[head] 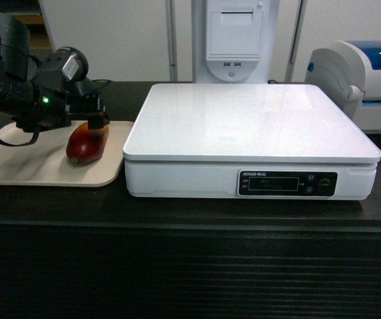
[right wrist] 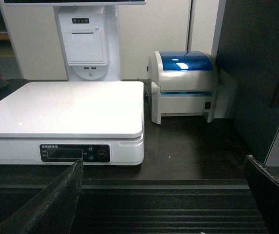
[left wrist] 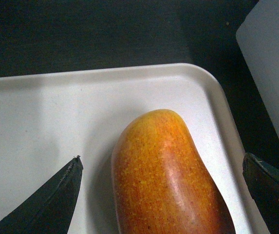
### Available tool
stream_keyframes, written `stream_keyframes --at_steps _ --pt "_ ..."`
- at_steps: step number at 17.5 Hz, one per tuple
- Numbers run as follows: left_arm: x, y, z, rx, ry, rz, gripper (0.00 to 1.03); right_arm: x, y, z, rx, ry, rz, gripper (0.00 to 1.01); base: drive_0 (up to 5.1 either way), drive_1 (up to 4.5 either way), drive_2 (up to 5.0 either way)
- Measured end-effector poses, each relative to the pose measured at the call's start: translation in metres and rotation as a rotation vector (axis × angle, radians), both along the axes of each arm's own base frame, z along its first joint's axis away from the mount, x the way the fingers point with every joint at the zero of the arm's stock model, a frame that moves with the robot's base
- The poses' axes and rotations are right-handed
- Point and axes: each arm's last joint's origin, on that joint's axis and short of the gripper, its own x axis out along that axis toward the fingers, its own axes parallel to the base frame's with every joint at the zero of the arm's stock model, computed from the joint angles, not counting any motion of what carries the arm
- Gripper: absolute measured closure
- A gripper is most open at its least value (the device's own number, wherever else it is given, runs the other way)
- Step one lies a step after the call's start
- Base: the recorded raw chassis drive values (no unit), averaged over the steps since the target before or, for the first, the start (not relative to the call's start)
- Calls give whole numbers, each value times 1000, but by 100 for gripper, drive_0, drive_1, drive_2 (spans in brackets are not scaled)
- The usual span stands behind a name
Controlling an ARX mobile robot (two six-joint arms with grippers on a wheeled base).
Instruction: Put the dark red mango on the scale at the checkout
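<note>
Head view shows the dark red mango (head: 87, 143) lying on the beige tray (head: 17, 169), which sits on the black counter (head: 190, 212) just beside the white scale (head: 250, 126), on the scale's left. The left pincer (head: 97, 121) hangs right over the mango's far end, its dark arm reaching in from the side away from the scale. The scale's platform is bare white and its black display strip (head: 287, 183) faces forward.

From the left wrist camera, the mango (left wrist: 166, 175) fills the lower middle, its yellow-orange end pointing toward the tray's far rim (left wrist: 129, 70). The left pincer's two fingers (left wrist: 51, 200) stand apart on either side of the fruit, neither one touching it. A corner of the scale (left wrist: 270, 68) shows past the tray's edge.

From the right wrist camera, the right pincer (right wrist: 163, 195) is spread wide with nothing between its fingers (right wrist: 46, 202), held in front of the counter's ribbed panel (right wrist: 163, 209), below and to the right of the scale (right wrist: 66, 107). A white-and-blue machine (right wrist: 185, 85) stands just beside the scale on its other side, and a white terminal stand (right wrist: 85, 44) rises behind the scale.
</note>
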Motion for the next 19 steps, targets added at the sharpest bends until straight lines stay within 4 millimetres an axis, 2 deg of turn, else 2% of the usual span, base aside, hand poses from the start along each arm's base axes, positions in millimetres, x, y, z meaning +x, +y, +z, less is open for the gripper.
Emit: stream_keyframes --at_steps 7,8,11,12,16,19 --pt "-3 0 -26 49 68 -13 5 0 0 0 0 0 0 3 0 0 0" --pt "-5 -1 -30 53 76 -17 8 0 0 0 0 0 0 3 0 0 0" --pt "-9 -1 -36 55 81 -21 38 0 0 0 0 0 0 3 0 0 0" --pt "-10 -1 -34 55 80 -22 42 0 0 0 0 0 0 3 0 0 0" --pt "-14 -1 -32 61 74 -24 43 0 0 0 0 0 0 3 0 0 0" --pt "-24 -5 -7 80 8 -36 43 0 0 0 0 0 0 3 0 0 0"
